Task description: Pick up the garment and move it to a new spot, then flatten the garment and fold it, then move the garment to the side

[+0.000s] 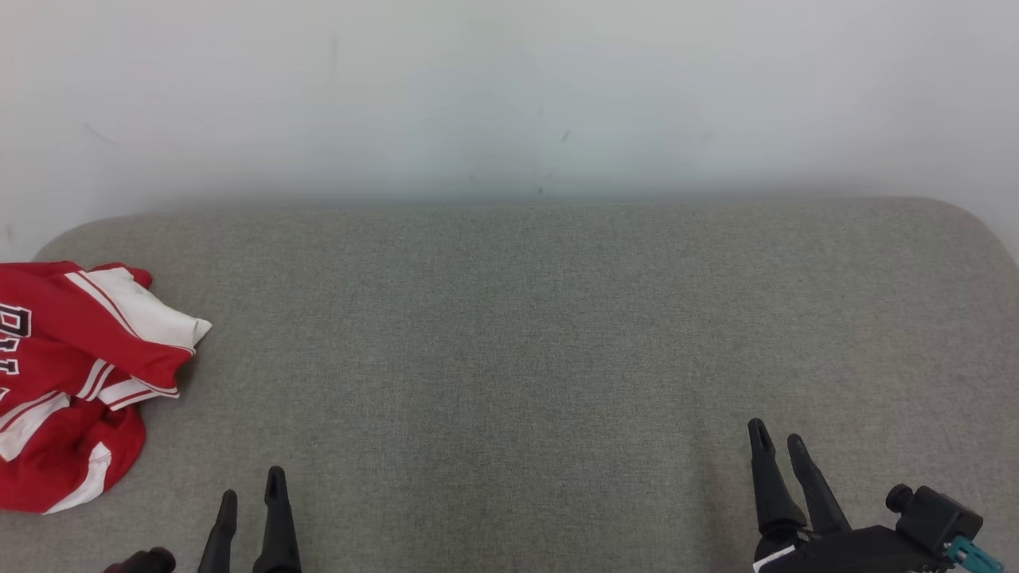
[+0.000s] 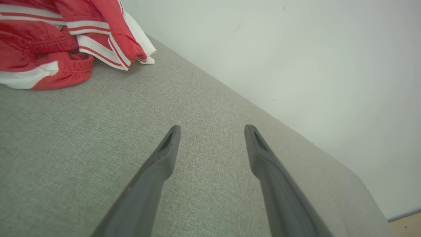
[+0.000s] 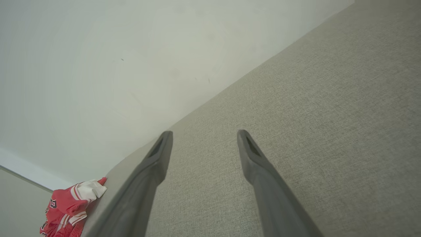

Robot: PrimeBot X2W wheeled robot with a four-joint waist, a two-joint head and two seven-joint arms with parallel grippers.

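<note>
Garment in a crumpled heap on the grey upholstered surface, ahead of the left gripper and off to its outer side. It is near that gripper but not touching it, and well apart from the right gripper, which stands far across the surface. Both grippers sit well above the cloth cover with their fingers spread wide and nothing between them. The wall rises beyond the fingertips of each.

The heap shows red fabric, white panels, striped trim and part of some dark lettering. Its outer part runs past the edge of the head view, so its full extent cannot be told. In the left wrist view, the part closest to the fingertips is a gathered red hem over a white panel. Beyond that, a folded flap with striped trim points toward the wall.

The step in hand is judged to be the pick-up, not yet begun. The left gripper is the better placed for it.

- **Approach:** swing outward toward the heap with the jaws kept wide.
- **Grasp point:** come down on a raised fold or hem rather than on the flat middle, since a ridge of fabric gives the fingers something to close around.
- **Risk:** pressing the tips into the upholstery may snag the cover.
- **Lift and placement:** a high lift lets the trailing cloth clear the surface. Setting the garment down between the two grippers would give both of them reach for flattening.
</note>
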